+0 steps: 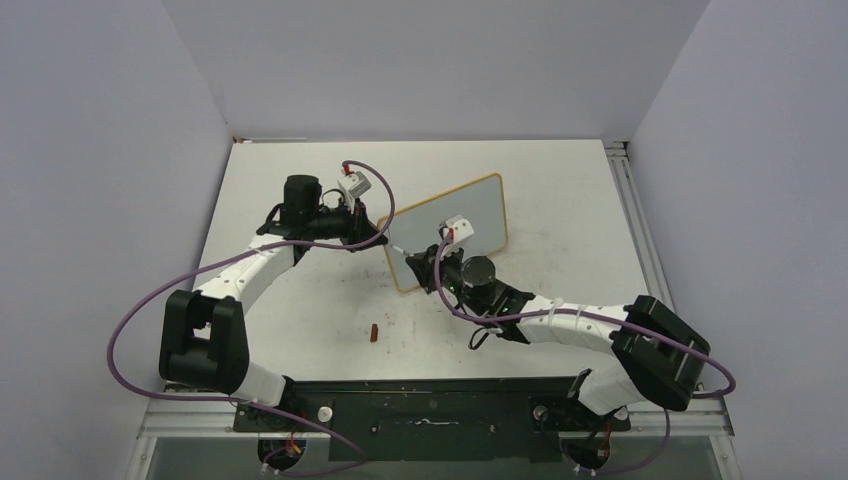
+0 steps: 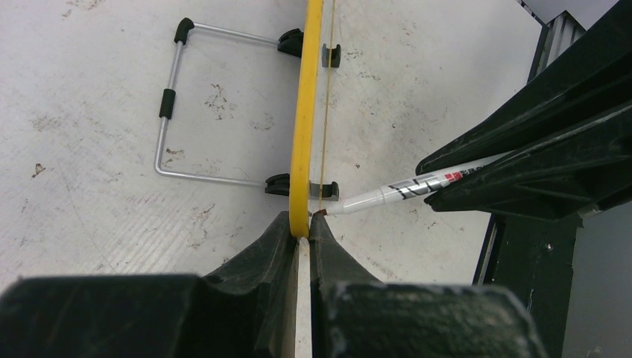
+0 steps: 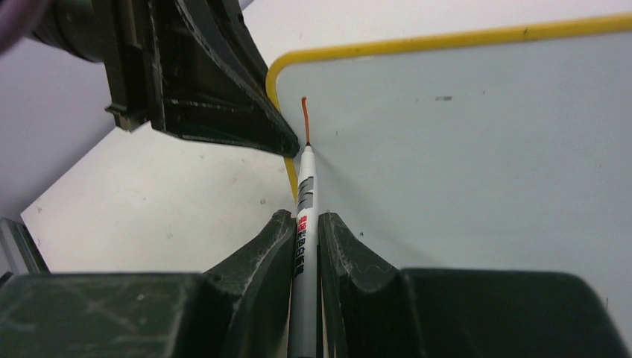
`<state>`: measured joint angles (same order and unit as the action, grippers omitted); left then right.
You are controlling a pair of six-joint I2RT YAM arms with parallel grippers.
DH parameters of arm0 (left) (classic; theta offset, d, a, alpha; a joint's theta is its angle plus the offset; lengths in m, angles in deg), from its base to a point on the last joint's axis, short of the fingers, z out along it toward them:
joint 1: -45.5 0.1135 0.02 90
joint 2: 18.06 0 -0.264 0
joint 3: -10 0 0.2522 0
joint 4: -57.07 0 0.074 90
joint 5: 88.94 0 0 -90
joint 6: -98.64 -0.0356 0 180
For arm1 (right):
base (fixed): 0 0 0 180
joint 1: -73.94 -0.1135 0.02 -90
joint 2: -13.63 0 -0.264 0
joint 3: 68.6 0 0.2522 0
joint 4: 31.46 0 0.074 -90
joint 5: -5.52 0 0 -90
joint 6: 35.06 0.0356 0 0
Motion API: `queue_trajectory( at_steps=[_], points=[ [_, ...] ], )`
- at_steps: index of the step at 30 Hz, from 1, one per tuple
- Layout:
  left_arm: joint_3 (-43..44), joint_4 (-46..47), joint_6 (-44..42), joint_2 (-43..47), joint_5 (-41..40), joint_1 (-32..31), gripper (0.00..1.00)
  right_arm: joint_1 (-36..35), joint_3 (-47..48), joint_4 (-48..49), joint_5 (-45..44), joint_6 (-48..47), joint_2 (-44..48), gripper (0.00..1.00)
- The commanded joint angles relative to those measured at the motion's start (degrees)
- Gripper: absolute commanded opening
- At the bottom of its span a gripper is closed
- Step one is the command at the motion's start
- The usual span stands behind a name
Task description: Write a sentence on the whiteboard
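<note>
From above, the whiteboard (image 1: 475,210) stands near the middle of the table (image 1: 300,310), running from near left to far right. The left gripper (image 1: 383,238) is at its left end and the right gripper (image 1: 422,262) just in front of its face, with a marker (image 1: 402,250) reaching toward the left corner. The two arms work very close together there, so a wide stroke to the left may knock one gripper against the other. A small red-brown piece (image 1: 373,332), perhaps the cap, lies apart on the near side. In the left wrist view, the left gripper (image 2: 299,231) is closed on the yellow frame of the whiteboard (image 2: 305,112), and the wire stand (image 2: 168,112) sits behind it. The marker (image 2: 387,194) touches the face right beside those fingers. Too much push from the tip could, I judge, tilt the board back or slide it within that narrow hold. In the right wrist view, the right gripper (image 3: 305,224) is clamped around the marker (image 3: 305,186), whose tip rests on the whiteboard (image 3: 462,149) at the foot of one short red stroke (image 3: 304,115), all there is of the sentence. The left gripper (image 3: 277,140) covers part of the edge just left of it. The marker may slip lengthways between the fingers, so lines could fade or smear.
</note>
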<state>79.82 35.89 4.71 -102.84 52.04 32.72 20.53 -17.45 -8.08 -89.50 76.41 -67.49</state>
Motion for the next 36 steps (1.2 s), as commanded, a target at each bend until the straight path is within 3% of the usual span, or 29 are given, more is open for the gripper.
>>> queue_trajectory(
  at_steps=[1,15,36],
  points=[
    [1.93,-1.63,-1.88,1.33,-0.29,-0.46,0.0,-0.8,-1.36,2.19,-1.83,1.06,0.01,0.05],
    [2.01,-1.81,-1.93,1.02,-0.71,-0.56,0.0,-1.26,1.04,2.0,-2.73,-1.2,5.38,0.05],
    [2.42,-2.77,-2.84,0.79,-1.16,-0.83,0.0,0.13,5.94,5.39,-1.26,-2.54,-0.69,0.05]
  ],
)
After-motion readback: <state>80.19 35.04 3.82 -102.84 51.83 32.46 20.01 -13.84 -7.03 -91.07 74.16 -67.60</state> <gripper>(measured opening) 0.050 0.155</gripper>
